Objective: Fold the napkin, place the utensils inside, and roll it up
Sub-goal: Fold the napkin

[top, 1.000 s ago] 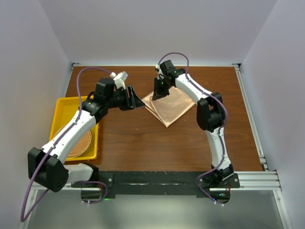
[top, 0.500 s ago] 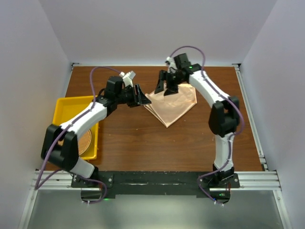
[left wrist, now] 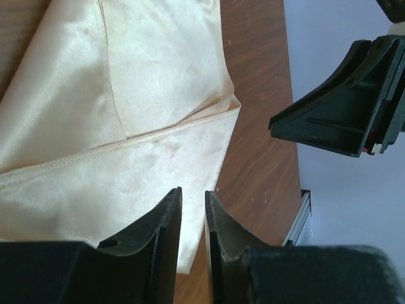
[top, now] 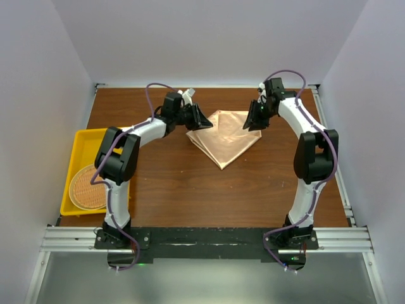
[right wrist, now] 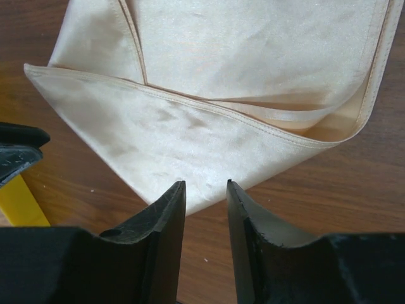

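The peach-orange napkin (top: 224,135) lies folded in layers on the brown table, far centre. My left gripper (top: 201,118) is over its left part; in the left wrist view (left wrist: 193,196) its jaws stand a narrow gap apart over the napkin's (left wrist: 126,114) edge, with nothing between them. My right gripper (top: 254,120) is near the right corner; in the right wrist view (right wrist: 205,187) its jaws are apart and empty just above the napkin's (right wrist: 209,126) hemmed edge. No utensils are in view.
A yellow tray (top: 77,140) stands at the left edge and holds the round wicker mat (top: 87,187). The tray's corner shows in the right wrist view (right wrist: 25,202). Grey walls close in the back and both sides.
Both grippers have moved to the right, the left over the napkin's left part, the right to near its right corner. The napkin now lies about as wide as before.
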You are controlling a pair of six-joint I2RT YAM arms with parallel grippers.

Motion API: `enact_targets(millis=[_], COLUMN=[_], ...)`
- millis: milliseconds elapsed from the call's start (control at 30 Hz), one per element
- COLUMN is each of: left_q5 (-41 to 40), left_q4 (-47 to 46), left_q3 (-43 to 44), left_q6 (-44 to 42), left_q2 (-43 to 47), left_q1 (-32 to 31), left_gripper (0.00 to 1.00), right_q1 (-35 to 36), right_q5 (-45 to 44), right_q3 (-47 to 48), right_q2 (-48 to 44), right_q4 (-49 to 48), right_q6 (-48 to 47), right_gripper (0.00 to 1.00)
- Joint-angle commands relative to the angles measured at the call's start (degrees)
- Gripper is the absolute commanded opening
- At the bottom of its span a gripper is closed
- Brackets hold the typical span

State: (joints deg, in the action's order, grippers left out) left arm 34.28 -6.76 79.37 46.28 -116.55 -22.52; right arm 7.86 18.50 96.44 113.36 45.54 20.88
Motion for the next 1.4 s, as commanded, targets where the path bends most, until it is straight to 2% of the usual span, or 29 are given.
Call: enact_targets(millis=[0,167,267,300,333,433,600,1067,1367], left_q5=[-2.1,-5.2,-7.0,-7.4,-7.8,-8.7,-10.1,-17.1,-16.1], left_q4=[3.8,12.0,14.5,15.1,16.1,18.0,20.3,27.8,28.7], left_q3=[5.6,8.3,8.2,8.3,8.6,9.7,11.3,13.4,14.9], left_q6=[-5.4,-11.1,-14.3,-15.6,-16.1,-17.8,-20.0,-25.1,-24.6], left_q2=[-2.2,-4.1,-3.8,-3.8,-4.0,-4.7,-5.2,-4.5,-1.2], left_q1=[0.0,0.0,0.0,0.0,0.0,0.0,0.0,0.0,0.1], left_gripper=[0.24,0.21,0.2,0.2,0.2,0.2,0.2,0.2,0.21], right_q1=[-0.9,-0.9,-0.9,-0.8,-0.8,-0.9,-0.9,-2.6,-2.6], right_q5=[-1.4,-3.5,-4.6,-5.1,-5.3,-5.8,-5.8,-7.1,-3.9], right_q3=[1.5,6.7,13.0,14.5,17.4,19.7,20.0,12.7,18.0], right_q2=[2.7,7.4,12.2,13.7,14.8,17.2,17.4,13.0,13.7], right_q4=[-1.4,-2.2,1.3,4.1,5.6,8.5,10.2,10.4,11.1], right_q6=[-1.9,-1.9,-2.4,-2.9,-3.4,-5.1,-6.7,-8.1,-7.3], right_gripper=[0.3,0.29,0.37,0.44,0.46,0.56,0.61,0.59,0.58])
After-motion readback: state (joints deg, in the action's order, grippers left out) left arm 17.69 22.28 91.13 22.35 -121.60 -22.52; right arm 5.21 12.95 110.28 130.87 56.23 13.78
